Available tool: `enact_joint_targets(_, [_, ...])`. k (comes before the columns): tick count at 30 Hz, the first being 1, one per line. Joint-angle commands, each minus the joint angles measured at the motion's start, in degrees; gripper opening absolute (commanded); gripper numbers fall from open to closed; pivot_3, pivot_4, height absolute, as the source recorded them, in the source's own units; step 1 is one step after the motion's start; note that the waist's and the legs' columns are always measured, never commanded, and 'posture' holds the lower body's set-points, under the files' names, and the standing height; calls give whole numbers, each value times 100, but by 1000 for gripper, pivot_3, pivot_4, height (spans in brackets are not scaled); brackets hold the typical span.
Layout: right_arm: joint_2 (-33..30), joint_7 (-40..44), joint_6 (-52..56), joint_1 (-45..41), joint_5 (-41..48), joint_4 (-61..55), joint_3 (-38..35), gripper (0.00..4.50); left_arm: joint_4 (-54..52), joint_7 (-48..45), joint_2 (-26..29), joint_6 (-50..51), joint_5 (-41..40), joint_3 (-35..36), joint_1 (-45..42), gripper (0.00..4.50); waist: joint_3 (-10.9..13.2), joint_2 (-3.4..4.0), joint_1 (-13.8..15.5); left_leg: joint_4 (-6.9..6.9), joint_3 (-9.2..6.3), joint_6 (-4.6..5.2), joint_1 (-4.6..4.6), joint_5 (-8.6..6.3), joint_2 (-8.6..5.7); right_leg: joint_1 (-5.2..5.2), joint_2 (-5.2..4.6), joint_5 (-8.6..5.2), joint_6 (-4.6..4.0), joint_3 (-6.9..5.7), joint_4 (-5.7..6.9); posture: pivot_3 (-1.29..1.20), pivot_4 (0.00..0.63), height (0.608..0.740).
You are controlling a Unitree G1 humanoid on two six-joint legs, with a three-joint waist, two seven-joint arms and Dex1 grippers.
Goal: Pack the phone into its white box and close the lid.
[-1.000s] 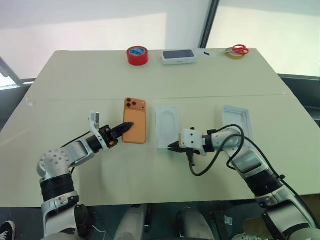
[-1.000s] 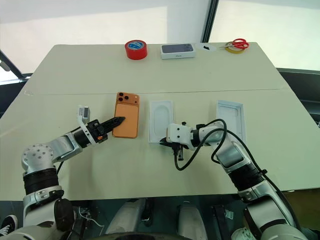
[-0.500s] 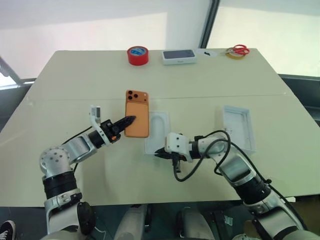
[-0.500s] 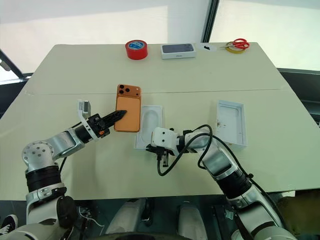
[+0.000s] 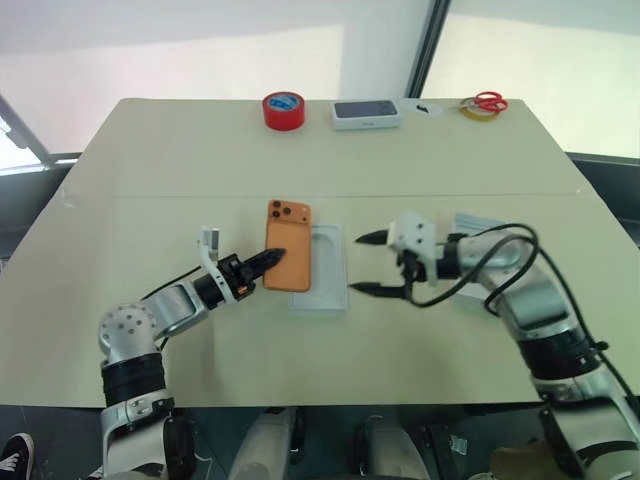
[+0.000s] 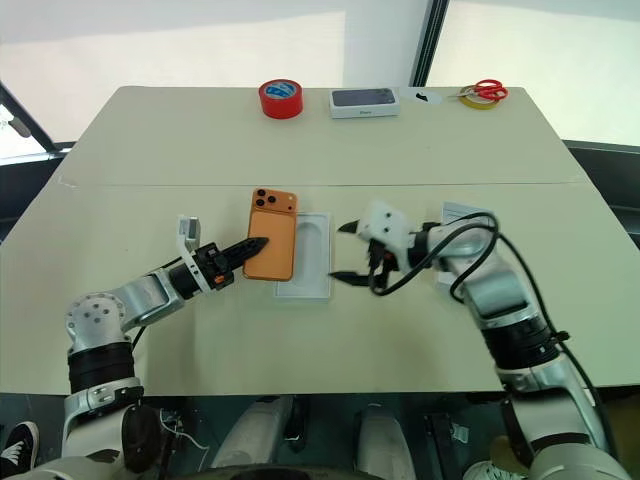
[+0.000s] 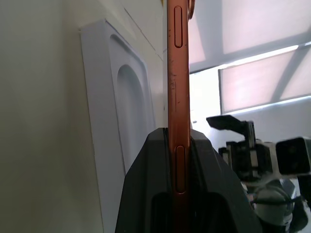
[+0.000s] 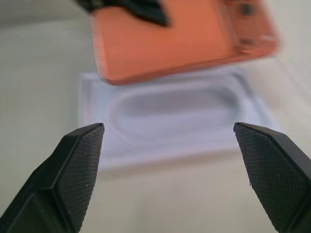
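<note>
Since earlier, right gripper has spread wide beside the white insert; left gripper clamps the phone, lengthwise at frame centre.

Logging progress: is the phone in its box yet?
Out. The left gripper holds the phone over the white insert.

The phone, flat and orange with its camera cluster at the far end, is held off the table, partly overlapping the left side of a shallow white tray with a rounded recess. The tray lies flat near the table's middle, toward the near edge.
</note>
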Motion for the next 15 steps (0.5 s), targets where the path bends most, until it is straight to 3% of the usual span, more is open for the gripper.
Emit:
enact_joint_targets(1, [-91,69,-521,-35,-79,310,-50,4469,-291,-25,-93,16,-187,-156,-25,0,0,0,-12,0,0,0,-2,0,0,-1,0,0,0,0,-1,0,150,738])
enact_joint_targets(6, [-19,46,-819,13,-144,489,14,4469,-62,70,-232,-213,17,-317,-92,0,0,0,-28,0,1,-18,-12,14,2,4,3,0,0,0,4,0,150,738])
enact_joint_targets(7, [-13,35,-853,13,-158,517,22,4500,-17,90,-247,-241,25,-314,-110,986,0,0,-25,1,1,-18,-12,14,2,5,3,0,0,0,4,0,150,738])
enact_joint_targets(13, [-33,14,-1005,-23,-246,680,40,4500,-171,163,-215,-203,77,-516,-111,3902,0,1,7,12,0,-15,-10,11,2,-1,1,0,0,-5,3,0,150,738])
enact_joint_targets(14, [-33,6,-1026,-26,-258,691,49,4500,-216,214,-201,-193,65,-520,-120,4335,0,1,3,14,0,-12,-9,9,1,1,1,0,0,-5,3,0,150,738])
enact_joint_targets(15, [-20,-9,-1042,-28,-263,691,58,4500,-294,225,-142,-169,70,-552,-124,4335,0,1,1,14,0,-9,-9,7,1,2,1,0,0,-4,3,0,150,738])
